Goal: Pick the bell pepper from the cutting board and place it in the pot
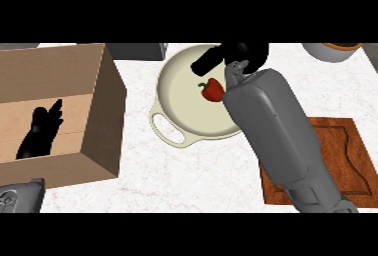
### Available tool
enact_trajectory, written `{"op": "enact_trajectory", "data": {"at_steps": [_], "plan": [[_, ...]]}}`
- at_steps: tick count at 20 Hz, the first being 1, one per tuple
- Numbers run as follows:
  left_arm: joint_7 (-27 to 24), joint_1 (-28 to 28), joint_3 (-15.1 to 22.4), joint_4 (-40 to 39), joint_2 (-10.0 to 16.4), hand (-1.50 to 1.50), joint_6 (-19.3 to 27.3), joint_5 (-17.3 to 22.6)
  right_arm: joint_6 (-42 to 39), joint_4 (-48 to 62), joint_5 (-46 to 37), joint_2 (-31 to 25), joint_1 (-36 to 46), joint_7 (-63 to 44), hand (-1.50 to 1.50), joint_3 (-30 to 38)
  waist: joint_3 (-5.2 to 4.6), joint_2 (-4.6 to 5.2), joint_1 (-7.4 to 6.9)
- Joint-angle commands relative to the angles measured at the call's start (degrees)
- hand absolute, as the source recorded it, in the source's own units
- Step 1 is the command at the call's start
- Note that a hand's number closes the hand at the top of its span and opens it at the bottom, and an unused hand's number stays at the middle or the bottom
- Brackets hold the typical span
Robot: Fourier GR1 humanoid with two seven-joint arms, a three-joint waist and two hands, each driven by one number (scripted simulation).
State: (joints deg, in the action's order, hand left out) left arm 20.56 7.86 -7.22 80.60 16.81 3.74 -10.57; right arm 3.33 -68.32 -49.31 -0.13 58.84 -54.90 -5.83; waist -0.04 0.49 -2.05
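Note:
The red bell pepper (212, 90) lies inside the cream pot (171, 131), right of its middle and close to my right wrist. My right hand (229, 56) hovers over the pot's far rim, beyond the pepper, fingers spread and holding nothing. Its grey forearm runs diagonally across the pot's right side and over the brown cutting board (343, 160), which has nothing showing on it. My left hand (43, 131) rests open with its fingers up at the left, over the inside of the cardboard box.
A large open cardboard box (103, 100) fills the left side, next to the pot's handle. A dark grey object (136, 50) sits at the back, a grey-white bowl (334, 52) at the back right, and a grey device (18, 197) at the front left corner.

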Motion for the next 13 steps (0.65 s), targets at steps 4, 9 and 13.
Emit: {"op": "enact_trajectory", "data": {"at_steps": [4, 9, 13], "plan": [[0.45, 0.29, -1.06, -0.43, 0.50, 0.00, 0.26, -0.04, 20.20, -0.24, 2.83, 0.12, -0.75, 5.97, -1.50, 4.08, 0.07, -0.18, 0.95], [1.42, -0.30, -1.35, 0.86, 1.05, 0.00, -0.70, 0.34, 32.24, -2.70, 1.20, 0.13, -4.73, 5.96, -1.50, 3.09, 0.06, -0.46, 1.53], [0.28, -2.78, -1.78, 2.39, 0.45, 0.00, -0.19, 0.46, 31.46, -12.55, -1.57, -0.71, -9.77, 3.84, -1.50, 5.13, 0.05, -0.83, 2.46]]}}
